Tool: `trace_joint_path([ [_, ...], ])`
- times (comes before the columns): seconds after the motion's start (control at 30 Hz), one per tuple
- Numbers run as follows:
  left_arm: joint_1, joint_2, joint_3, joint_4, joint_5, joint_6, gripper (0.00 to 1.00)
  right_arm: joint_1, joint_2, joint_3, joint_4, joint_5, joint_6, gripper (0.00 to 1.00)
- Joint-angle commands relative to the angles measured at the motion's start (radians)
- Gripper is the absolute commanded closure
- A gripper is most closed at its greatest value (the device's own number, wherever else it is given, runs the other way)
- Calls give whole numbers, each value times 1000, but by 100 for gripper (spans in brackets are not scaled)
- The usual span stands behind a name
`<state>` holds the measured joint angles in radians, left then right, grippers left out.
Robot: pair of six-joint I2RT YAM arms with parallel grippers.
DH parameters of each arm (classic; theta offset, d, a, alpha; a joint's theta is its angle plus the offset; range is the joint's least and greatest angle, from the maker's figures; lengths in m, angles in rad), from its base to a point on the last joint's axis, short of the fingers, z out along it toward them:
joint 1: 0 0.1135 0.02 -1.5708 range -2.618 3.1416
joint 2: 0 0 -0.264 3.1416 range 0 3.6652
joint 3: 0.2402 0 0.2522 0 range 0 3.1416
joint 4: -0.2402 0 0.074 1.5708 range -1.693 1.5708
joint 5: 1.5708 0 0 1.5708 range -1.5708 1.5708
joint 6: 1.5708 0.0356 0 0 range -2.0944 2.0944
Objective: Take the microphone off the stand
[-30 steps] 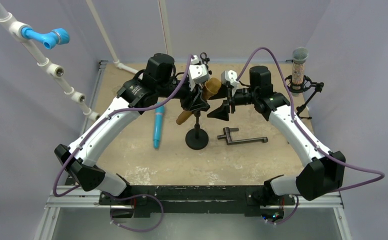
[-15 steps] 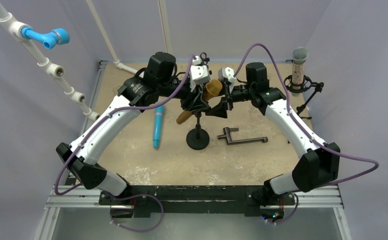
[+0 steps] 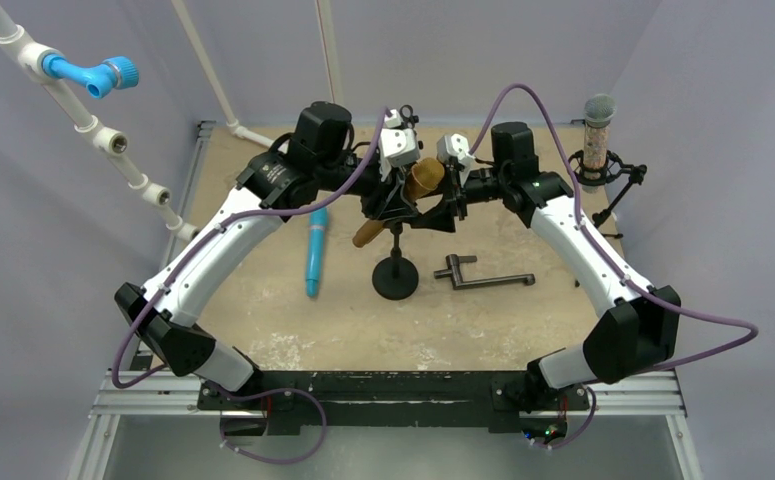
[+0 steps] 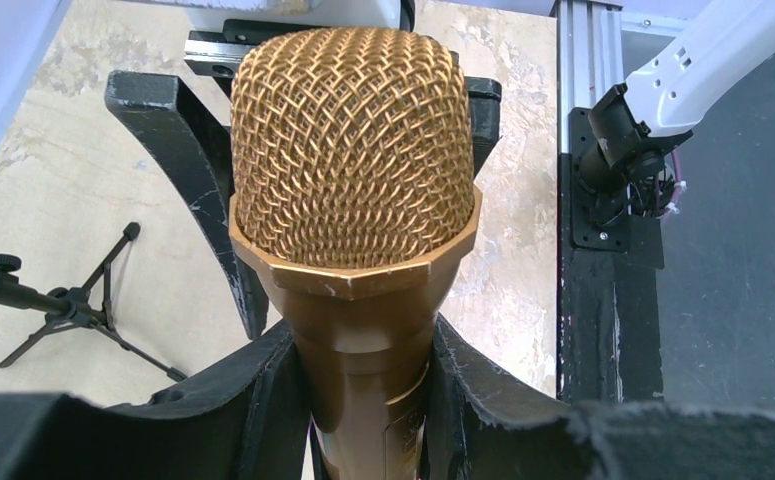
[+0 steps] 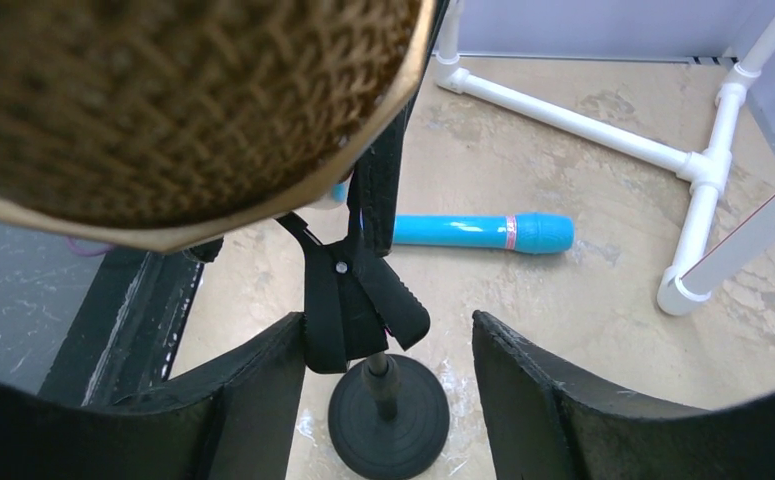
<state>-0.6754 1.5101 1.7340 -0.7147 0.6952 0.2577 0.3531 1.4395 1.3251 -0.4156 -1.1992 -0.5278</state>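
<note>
While the left gripper [image 4: 363,365] clasps one microphone [image 4: 353,150], the right gripper [image 5: 388,325] gapes.

No legible text, label or number anywhere (microphone [image 4: 353,150] included).

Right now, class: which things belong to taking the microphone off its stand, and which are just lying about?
Job in hand: gold microphone, stand, left gripper shut on it, right gripper open.

Lying about: blue tube, black handle, grey microphone on its tripod, white pipes.
</note>
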Motion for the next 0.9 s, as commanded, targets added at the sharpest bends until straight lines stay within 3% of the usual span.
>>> trace_joint_path([
  [0.0, 6, 10, 41, 19, 36, 7, 67, 4, -25, 1, -4, -31, -18, 42],
  [0.13, 7, 15, 41, 20, 39, 4, 67, 12, -25, -9, 13, -34, -4, 46],
  [0.3, 8, 19, 40, 22, 39, 1, 67, 20, -28, -35, 45, -33, 18, 61],
  [0.5, 15, 12, 36, 22, 37, 2, 67, 19, -52, -54, 61, -24, 35, 100],
  [0.63, 23, 1, 29, 28, 33, -11, 68, 19, -77, -71, 94, -3, 67, 100],
  [0.73, 26, -10, 19, 43, 29, -28, 74, 19, -90, -78, 91, 33, 75, 100],
  [0.8, 26, -14, 12, 59, 24, -51, 84, 20, -98, -86, 98, 61, 88, 100],
  [0.87, 26, -17, 1, 83, 21, -81, 100, 20, -109, -99, 121, 90, 111, 100],
])
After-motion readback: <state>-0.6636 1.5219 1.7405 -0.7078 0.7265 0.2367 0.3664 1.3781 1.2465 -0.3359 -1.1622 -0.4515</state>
